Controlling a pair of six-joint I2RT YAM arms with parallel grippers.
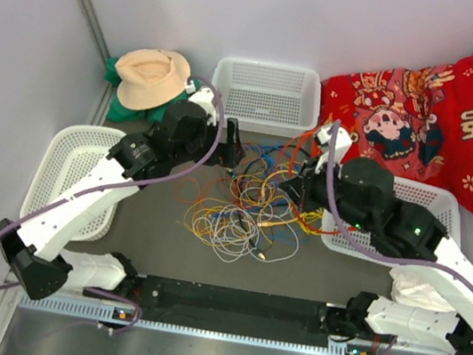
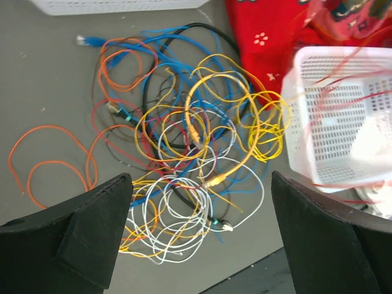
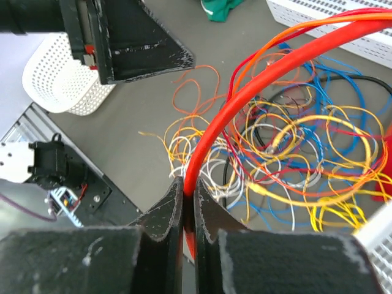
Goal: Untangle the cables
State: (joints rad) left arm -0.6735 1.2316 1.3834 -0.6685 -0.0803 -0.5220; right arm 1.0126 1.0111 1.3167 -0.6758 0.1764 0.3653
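The heap of thin tangled cables (image 1: 241, 207) in yellow, orange, blue, red, white and black lies in the middle of the desk (image 1: 158, 219), between the white perforated plastic basket at the left edge (image 1: 63, 164) and the like basket at the right edge (image 1: 448, 207). The right end effector (image 3: 184, 191) has its fingers pressed together on one red cord (image 3: 245, 98), which arches up from the pinch and back down into the heap, with a few thin orange strands (image 3: 288, 38) riding beside it. The left end effector (image 2: 201, 176) hangs above the heap with its fingers spread wide and nothing between them. That is the main risk as I judge it: nothing pins the heap, so a pull on the red cord would likely drag the whole knot toward the right edge and not free one strand. The cord seems to run through the yellow loops (image 2: 245, 122) and blue loops (image 2: 165, 49), and a hard pull could cinch these tighter. In the left wrist view blurred red lines cross in front of the right-edge basket, so a lifted cord or a small end plug may catch on its rim or holes. The pinch is narrow and near the fingertips, so the smooth cord could also slip out under load.
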